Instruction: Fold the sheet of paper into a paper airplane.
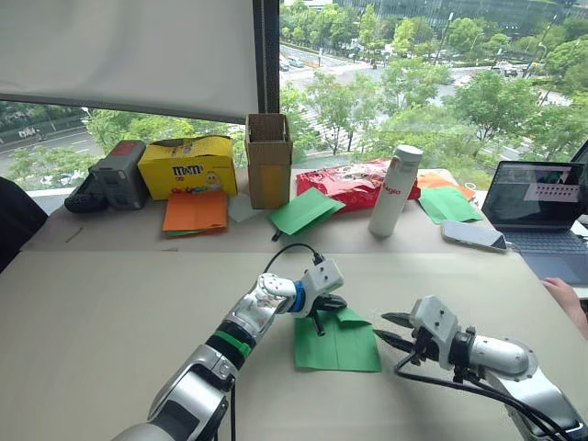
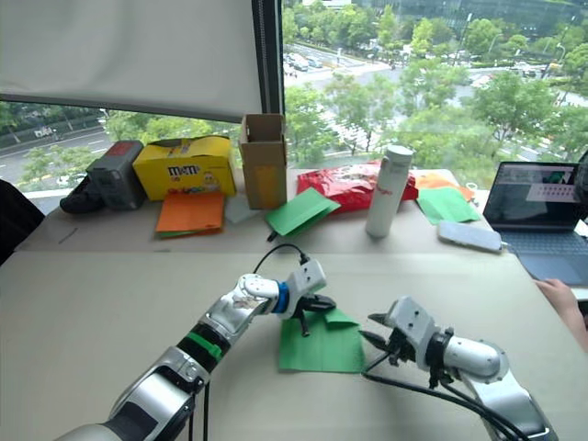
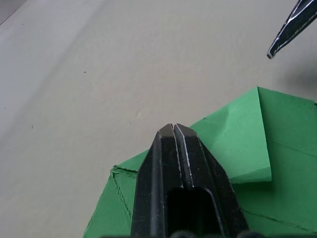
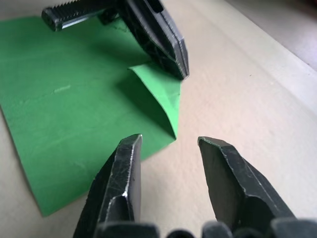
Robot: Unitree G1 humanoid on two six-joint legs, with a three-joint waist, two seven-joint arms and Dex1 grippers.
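The sheet of paper (image 1: 335, 351), bright green, lies flat on the table in front of me. Its far right corner is folded over into a small raised flap (image 4: 161, 94). My left gripper (image 1: 338, 302) is shut, and its tips touch the far edge of the sheet beside that flap (image 3: 242, 144). I cannot tell whether any paper is pinched between them. My right gripper (image 1: 380, 326) is open just right of the sheet, low over the table and pointing at the flap, with nothing between its fingers (image 4: 124, 168). The paper airplane is not made yet.
Along the back stand orange sheets (image 1: 195, 211), other green sheets (image 1: 303, 209), a cardboard box (image 1: 268, 161), a yellow candy box (image 1: 188, 165), a red bag (image 1: 344, 181) and a white bottle (image 1: 394, 190). On the right are a phone (image 1: 472, 235), a laptop (image 1: 542, 207) and a person's hand (image 1: 565, 299).
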